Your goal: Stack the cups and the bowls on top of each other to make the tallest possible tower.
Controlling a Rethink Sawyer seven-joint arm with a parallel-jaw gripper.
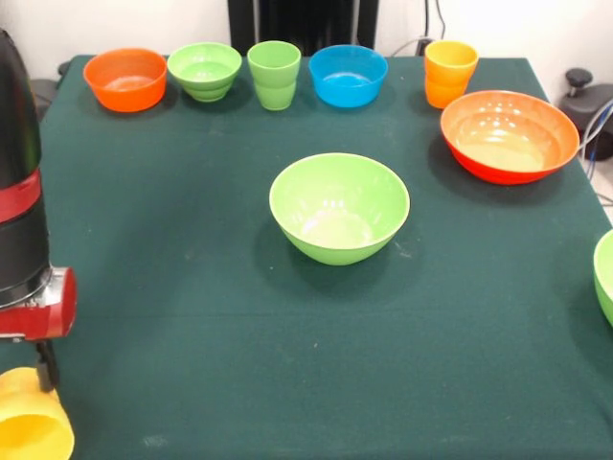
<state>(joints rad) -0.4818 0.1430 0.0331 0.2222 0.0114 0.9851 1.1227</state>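
Nearest us, bottom-left corner: yellow cup (32, 422), glossy plastic, tipped so its open mouth faces us, partly cut off by the frame edge. Directly above it hangs the arm (21, 192), black casing w/ a red band and a red block at the wrist. One dark finger (45, 369) drops from that block and touches the cup's upper edge; we cannot tell whether the jaws are clamped on the cup or released, as only that one finger shows.

Center of the table (192, 364), which is covered in dark green cloth w/ a fine matte weave: large light green bowl (339, 207), upright, smooth and shiny, round w/ a narrow base. Right of it and farther back sits the large orange-red bowl (510, 135), wide and shallow, paler inside. At the right edge a second light green bowl (604, 276) shows only as a sliver of rim.

Along the far side, left to right: small orange bowl (125, 79), small light green bowl (205, 70), light green cup (274, 74) w/ a stepped waist, small blue bowl (348, 75), then orange-yellow cup (450, 72), also stepped, just behind the orange-red bowl. All stand upright and apart from each other; nothing is stacked.

We see no brand marks, labels or writing on any item.
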